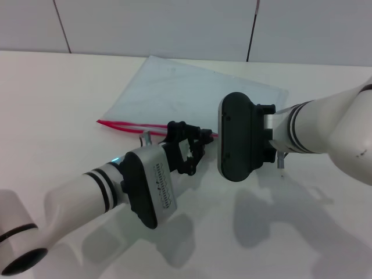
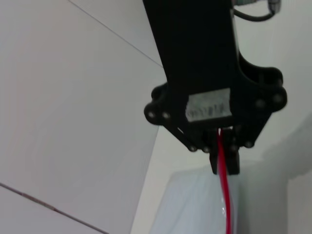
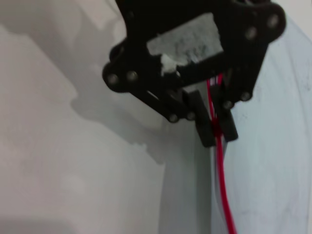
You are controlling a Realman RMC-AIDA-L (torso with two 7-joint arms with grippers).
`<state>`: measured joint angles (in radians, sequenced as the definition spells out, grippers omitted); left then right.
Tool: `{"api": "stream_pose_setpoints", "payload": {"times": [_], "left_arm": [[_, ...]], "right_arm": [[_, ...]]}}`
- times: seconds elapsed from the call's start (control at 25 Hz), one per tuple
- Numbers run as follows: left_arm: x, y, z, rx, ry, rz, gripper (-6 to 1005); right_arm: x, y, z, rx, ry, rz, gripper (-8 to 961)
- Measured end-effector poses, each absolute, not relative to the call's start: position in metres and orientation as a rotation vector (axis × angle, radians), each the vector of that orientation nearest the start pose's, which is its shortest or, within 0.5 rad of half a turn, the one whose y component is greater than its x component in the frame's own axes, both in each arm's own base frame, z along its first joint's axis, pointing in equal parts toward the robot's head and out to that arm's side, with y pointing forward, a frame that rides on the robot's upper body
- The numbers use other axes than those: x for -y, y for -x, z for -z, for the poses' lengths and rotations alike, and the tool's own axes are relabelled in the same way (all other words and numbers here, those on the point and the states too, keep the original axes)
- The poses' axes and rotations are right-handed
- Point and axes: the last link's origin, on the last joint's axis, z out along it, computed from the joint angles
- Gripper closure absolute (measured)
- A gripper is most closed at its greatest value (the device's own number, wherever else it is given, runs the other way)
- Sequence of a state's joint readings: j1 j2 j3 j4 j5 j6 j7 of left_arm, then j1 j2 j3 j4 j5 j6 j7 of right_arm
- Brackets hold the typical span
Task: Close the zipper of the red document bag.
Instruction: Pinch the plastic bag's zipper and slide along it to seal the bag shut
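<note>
You have both claws clamped on the zipper [image 1: 125, 125]: left claw [image 2: 224, 158], right claw [image 3: 214, 124]. The red document bag [image 1: 197, 93] looks partly unzipped.

White table [image 1: 58, 104]; red document bag [image 1: 192, 93] flat on it.

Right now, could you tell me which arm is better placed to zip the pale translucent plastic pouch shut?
Probably left: the left claw is shut on the thin red zipper strip, and the seemingly unzipped stretch runs from it toward the robot's left. The right claw grips the strip farther right, anchoring.
</note>
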<state>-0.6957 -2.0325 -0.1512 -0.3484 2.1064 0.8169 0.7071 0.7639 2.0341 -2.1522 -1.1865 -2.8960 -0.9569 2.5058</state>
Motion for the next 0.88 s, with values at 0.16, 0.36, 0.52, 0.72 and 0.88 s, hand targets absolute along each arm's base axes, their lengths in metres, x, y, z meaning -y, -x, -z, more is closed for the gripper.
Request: {"api": "stream_pose_setpoints", "payload": {"times": [0.16, 0.36, 0.52, 0.72, 0.88], "left_arm": [[-0.344, 0.249, 0.12, -0.608, 2.213, 0.079, 911], [-0.334, 0.26, 0.12, -0.555, 2.217, 0.071, 907], [-0.329, 0.265, 0.118, -0.527, 2.205, 0.082, 904], [-0.323, 0.271, 0.112, -0.473, 2.163, 0.111, 899], [-0.321, 0.275, 0.106, -0.427, 2.125, 0.128, 896]], "right_arm": [[-0.375, -0.137, 0.101, 0.402, 2.452, 0.801, 906], [-0.379, -0.14, 0.096, 0.357, 2.446, 0.794, 906], [-0.385, -0.146, 0.089, 0.299, 2.437, 0.797, 906], [-0.394, -0.155, 0.078, 0.203, 2.421, 0.785, 906], [-0.404, -0.163, 0.065, 0.112, 2.401, 0.769, 906]]}}
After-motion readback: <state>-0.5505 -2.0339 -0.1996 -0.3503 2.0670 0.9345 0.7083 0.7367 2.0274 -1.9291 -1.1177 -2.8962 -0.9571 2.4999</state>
